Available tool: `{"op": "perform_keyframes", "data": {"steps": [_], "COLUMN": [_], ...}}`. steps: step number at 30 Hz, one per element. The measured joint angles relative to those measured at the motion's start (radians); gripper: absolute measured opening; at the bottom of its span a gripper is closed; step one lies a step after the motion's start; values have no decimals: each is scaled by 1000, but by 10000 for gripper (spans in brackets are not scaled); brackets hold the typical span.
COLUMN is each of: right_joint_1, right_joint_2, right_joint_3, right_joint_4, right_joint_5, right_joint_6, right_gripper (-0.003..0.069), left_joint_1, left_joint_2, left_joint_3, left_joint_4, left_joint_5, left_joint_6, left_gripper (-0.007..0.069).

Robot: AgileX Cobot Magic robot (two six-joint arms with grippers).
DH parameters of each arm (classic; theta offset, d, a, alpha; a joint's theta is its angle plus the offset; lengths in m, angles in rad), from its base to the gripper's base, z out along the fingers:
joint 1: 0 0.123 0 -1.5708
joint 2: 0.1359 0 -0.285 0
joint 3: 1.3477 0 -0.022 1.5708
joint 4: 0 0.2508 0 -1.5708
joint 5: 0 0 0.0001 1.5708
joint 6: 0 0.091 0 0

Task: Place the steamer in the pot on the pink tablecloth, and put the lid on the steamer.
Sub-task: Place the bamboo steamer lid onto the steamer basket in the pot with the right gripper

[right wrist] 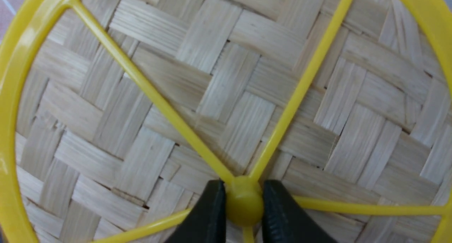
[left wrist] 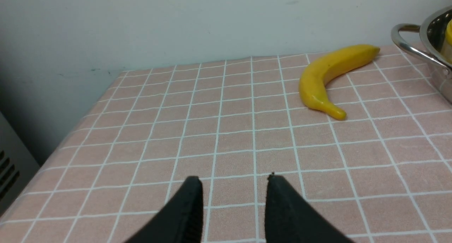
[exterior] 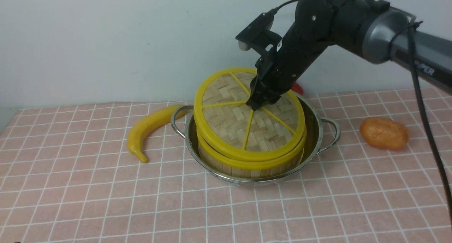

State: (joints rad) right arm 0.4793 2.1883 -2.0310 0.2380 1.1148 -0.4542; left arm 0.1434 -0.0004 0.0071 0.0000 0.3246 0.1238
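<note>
Right hand (exterior: 259, 103) pinches the lid (exterior: 233, 123) by its hub, on the steamer (exterior: 247, 167) in the pot (exterior: 316, 130).
The pink tablecloth (exterior: 106, 200) lies open in front of the pot. The left hand (left wrist: 233, 181) is spread and empty near the counter's left edge. A banana (exterior: 148, 128) lies just beside the pot's left handle, and an orange lump (exterior: 384, 133) lies apart on the right.

pot (left wrist: 436, 34): partly hidden by the steamer | red thing (exterior: 297, 88): mostly hidden, perhaps behind lid (exterior: 229, 108)

The pot (exterior: 313, 124) is shiny steel; the lid (exterior: 226, 116) is matt woven bamboo rimmed in glossy plastic; the tablecloth (exterior: 88, 200) is matt cloth.
</note>
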Motion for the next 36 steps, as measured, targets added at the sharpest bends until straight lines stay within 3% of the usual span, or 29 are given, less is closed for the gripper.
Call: {"op": "perform_keyframes", "data": {"steps": [20,36], "right_joint_1": [0,0], "right_joint_2": [-94,-40], "right_joint_3": [-3,-3], "right_joint_4": [-31,9], "right_joint_5": [119,18], "right_joint_6": [15,3], "right_gripper": [146,146], "left_joint_1": [0,0], "left_joint_2": [0,0], "left_joint_3": [0,0], "left_joint_4": [0,0], "left_joint_5": [0,0], "left_joint_6": [0,0], "left_gripper": [243,243]}}
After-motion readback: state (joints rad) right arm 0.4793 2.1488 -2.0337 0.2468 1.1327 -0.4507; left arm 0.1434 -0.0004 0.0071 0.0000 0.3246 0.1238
